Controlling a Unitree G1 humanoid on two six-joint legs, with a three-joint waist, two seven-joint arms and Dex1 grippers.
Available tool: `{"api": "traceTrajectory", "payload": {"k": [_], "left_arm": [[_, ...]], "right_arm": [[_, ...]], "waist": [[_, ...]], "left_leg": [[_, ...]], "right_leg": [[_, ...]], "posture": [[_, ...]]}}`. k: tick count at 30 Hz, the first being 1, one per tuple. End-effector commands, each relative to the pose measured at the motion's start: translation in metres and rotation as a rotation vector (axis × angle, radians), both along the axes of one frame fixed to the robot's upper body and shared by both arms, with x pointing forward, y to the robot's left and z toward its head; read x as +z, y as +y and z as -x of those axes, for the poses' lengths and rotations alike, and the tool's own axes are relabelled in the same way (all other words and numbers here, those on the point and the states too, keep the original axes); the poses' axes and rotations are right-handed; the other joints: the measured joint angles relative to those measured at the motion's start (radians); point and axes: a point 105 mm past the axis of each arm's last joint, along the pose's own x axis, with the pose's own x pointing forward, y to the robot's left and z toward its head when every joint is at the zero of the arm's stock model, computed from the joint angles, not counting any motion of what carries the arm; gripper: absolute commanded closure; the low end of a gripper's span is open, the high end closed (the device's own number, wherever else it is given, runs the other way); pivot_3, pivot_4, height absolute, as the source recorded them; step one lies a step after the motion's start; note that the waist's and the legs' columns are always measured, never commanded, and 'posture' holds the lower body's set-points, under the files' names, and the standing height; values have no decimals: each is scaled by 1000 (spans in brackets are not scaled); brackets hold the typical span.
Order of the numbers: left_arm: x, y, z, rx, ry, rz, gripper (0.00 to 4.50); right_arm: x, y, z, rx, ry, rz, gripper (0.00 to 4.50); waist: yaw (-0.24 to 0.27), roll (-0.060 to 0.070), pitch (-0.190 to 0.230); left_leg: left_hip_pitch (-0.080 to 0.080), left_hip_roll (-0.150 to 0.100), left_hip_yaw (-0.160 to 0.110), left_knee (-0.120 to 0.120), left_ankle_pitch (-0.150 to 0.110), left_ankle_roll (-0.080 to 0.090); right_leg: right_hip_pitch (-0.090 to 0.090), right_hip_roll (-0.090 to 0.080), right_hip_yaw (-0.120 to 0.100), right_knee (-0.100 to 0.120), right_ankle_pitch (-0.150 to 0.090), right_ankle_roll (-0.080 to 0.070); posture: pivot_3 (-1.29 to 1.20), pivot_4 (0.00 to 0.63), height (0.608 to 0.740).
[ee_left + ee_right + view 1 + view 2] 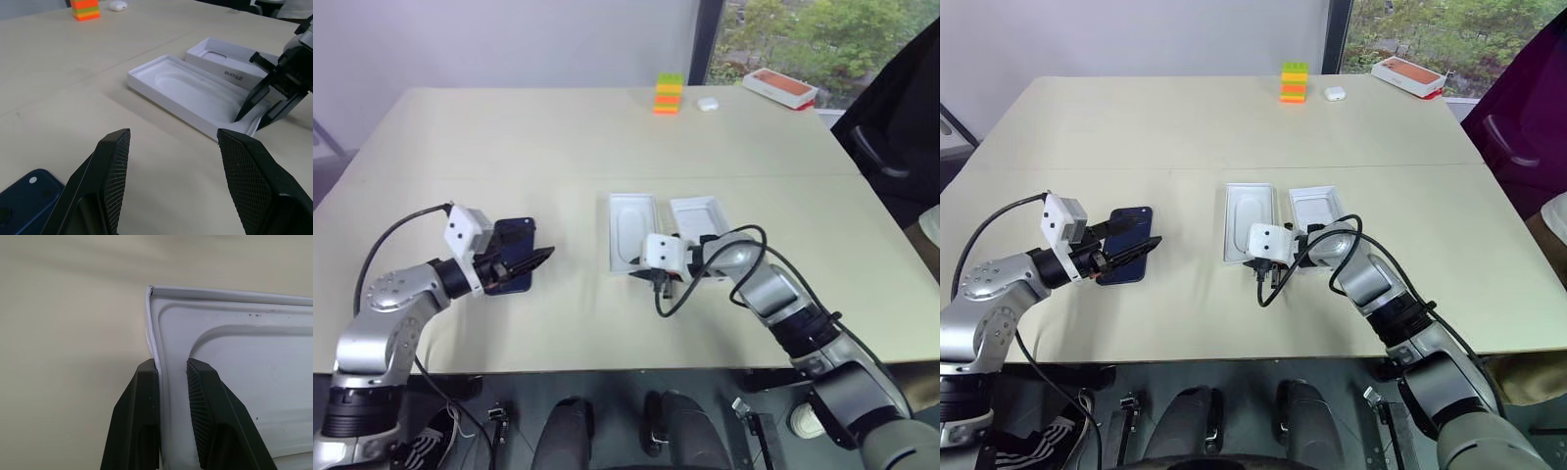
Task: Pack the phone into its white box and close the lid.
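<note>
The dark blue phone (pixel 516 233) lies flat on the table at my left. My left gripper (pixel 540 260) hovers just over it, open, with the phone (pixel 29 196) below one finger and nothing between the fingers. At centre lies the shallow white box (pixel 631 225) with an oval recess. Beside it on the right is the lid (pixel 697 215), open side up. My right gripper (pixel 171 364) is at the box's near corner, shut on its rim with one finger outside and one inside.
At the far side of the table (pixel 509 147) are a stack of coloured blocks (pixel 668 94), a small white case (pixel 707 103) and an orange-topped box (pixel 780 86). A person in dark clothing (pixel 901 117) is at the right edge.
</note>
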Motion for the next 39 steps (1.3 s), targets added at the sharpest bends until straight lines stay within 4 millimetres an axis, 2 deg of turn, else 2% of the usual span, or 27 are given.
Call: {"api": "traceTrajectory", "payload": {"k": [1, 5, 8, 11, 16, 19, 30, 36, 39], "left_arm": [[10, -2, 3, -9, -45, -8, 1500], [9, -2, 2, -9, -42, -8, 1500], [9, -2, 2, -9, -41, -7, 1500], [9, -1, 2, -8, -39, -7, 1500], [8, 2, 1, 4, -27, -1, 1500], [8, 5, 0, 12, -24, 0, 1500], [9, 5, 1, 14, -23, 1, 1500], [9, 4, 2, 13, -19, 7, 1500], [10, 4, 1, 13, -19, 12, 1500]], "right_arm": [[8, -5, 6, 31, 15, -21, 3877], [10, -5, 14, 81, 7, -19, 2341], [12, -4, 15, 87, 10, -25, 840], [19, 0, 17, 91, 21, -66, 840], [46, 4, 24, 113, 72, -220, 840], [51, 1, 25, 128, 58, -212, 840], [29, -1, 12, 94, -43, -85, 840], [26, -2, 14, 110, -54, -81, 840], [31, 0, 12, 83, -41, -126, 840]], "waist": [[0, 0, 0], [0, 0, 0], [-2, 0, 0], [-2, 0, 0], [-1, 0, 0], [0, 0, 0], [-1, 0, 0], [-1, 0, 0], [-1, 0, 0]], "left_leg": [[0, 0, 0, 0, 0, 0], [0, 0, 0, 0, 0, 0], [0, 0, 0, 0, 0, 0], [0, 0, 0, 0, 0, 0], [0, 0, 0, 0, 0, 0], [0, 0, 0, 0, 0, 0], [0, 0, 0, 0, 0, 0], [0, 0, 0, 0, 0, 0], [0, 0, 0, 0, 0, 0]], "right_leg": [[0, 0, 0, 0, 0, 0], [0, 0, 0, 0, 0, 0], [0, 0, 0, 0, 0, 0], [0, 1, 0, 0, 0, 0], [0, 0, 0, 0, 0, 0], [0, 0, 0, 0, 0, 0], [0, 0, 0, 0, 0, 0], [0, 0, 0, 0, 0, 0], [0, 0, 0, 0, 0, 0]], "posture": [[0, 150, 740], [0, 150, 740], [0, 150, 740], [0, 150, 740], [0, 150, 740], [0, 150, 740], [0, 150, 740], [0, 150, 740], [0, 150, 740]]}}
